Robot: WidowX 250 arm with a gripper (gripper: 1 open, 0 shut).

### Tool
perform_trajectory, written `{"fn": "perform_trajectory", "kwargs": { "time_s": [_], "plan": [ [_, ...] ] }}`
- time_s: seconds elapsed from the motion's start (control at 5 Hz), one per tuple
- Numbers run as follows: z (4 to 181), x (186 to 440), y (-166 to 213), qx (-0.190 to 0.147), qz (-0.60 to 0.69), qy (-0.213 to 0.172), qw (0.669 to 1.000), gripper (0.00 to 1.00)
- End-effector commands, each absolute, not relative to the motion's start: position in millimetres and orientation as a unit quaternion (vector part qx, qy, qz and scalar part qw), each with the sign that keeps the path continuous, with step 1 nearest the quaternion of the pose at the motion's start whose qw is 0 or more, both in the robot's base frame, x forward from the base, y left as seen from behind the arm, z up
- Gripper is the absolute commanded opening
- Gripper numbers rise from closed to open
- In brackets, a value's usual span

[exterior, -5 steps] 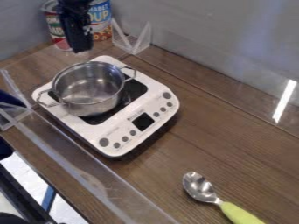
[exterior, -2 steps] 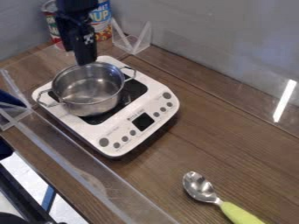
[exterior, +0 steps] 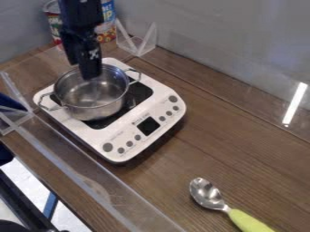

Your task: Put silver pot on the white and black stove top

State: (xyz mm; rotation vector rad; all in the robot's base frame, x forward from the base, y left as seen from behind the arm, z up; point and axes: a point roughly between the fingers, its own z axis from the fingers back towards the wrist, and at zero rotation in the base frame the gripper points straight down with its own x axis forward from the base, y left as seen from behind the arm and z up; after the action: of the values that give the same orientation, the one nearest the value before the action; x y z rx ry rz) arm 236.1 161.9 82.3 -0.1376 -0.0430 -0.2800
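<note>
- Silver pot sits on the stove top, on the black square part, toward the back left side of it.
- It is round and shiny, has no lid, and you can see down to its bottom. A small handle sticks out on each side.
- Stove top is white with round corners. It lies flat on the brown wooden table. Its front strip has small buttons and a little screen, facing the near right.
- Black gripper hangs right over the back rim of the pot, pointing straight down.
- Its two fingers are spread apart and hold nothing. One tip looks to be just inside the rim, but I cannot tell if it touches the pot.
- A can with a picture label stands behind the arm, at the back of the table.
- A clear plastic wall runs along the near left edge of the table.
- A metal spoon with a yellow-green handle lies far from the stove, at the near right side of the table, bowl facing up.
</note>
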Motion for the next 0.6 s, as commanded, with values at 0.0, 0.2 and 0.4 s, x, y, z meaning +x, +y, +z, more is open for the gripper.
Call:
{"fn": "perform_trajectory", "kwargs": {
  "time_s": [0.0,0.2,0.4],
  "plan": [
    [80.8,239.9,162.4,-0.065,-0.141,-0.032,0.987,1.00],
    [73.2,241.1,164.1,-0.067,-0.139,-0.030,0.988,1.00],
    [65.7,242.2,165.7,-0.069,-0.138,-0.031,0.988,1.00]
  ]
}}
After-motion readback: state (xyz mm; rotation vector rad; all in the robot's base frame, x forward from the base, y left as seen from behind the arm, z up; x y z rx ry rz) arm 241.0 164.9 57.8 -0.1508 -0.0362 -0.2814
